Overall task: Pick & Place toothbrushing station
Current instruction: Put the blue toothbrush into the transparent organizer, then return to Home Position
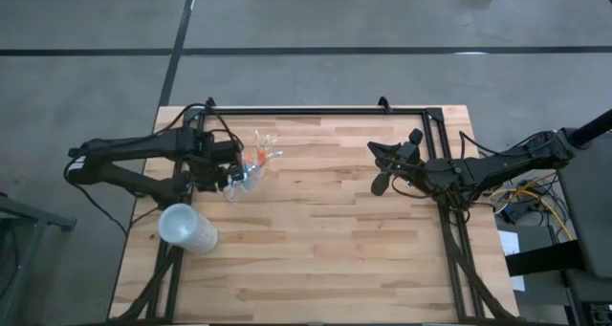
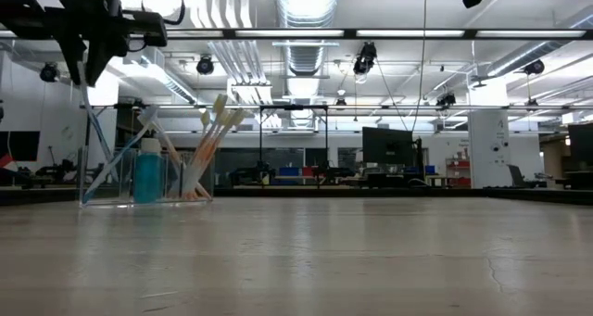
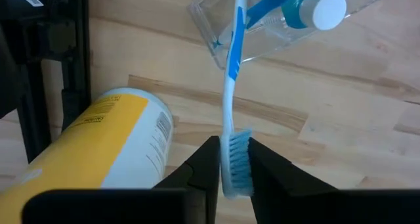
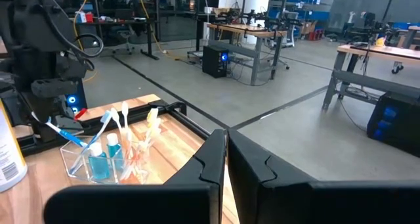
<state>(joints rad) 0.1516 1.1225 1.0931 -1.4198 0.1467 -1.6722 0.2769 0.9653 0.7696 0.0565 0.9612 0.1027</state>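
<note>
- Left of centre in the high view, on the wooden table: clear tumbler, upright, just beside the left arm's end.
- Contents of the tumbler, per the low view, left part of frame: white-orange toothbrushes fanned to the right, heads up; a blue toothpaste tube standing with its white cap on top; white-blue toothbrushes leaning left.
- Same container in the right wrist view, lower left: tumbler with two blue tubes visible, orange-handled brushes on the side nearer the camera.
- Left gripper, lower centre of the left wrist view: fingers set on either side of the bristled head of a white-blue toothbrush, touching or nearly touching it; whether they press on it cannot be told.
- That toothbrush runs up the frame from the fingers, its handle end reaching into the mouth of the tumbler; the toothpaste cap shows at upper right.
- Lower left of the left wrist view: white canister with a yellow label, standing upright beside the gripper; in the high view it appears as a whitish cylinder below the tumbler.
- Right gripper, lower centre of the right wrist view: fingers pressed together, holding nothing; the arm waits at the right of the table in the high view, well apart from the tumbler.
</note>
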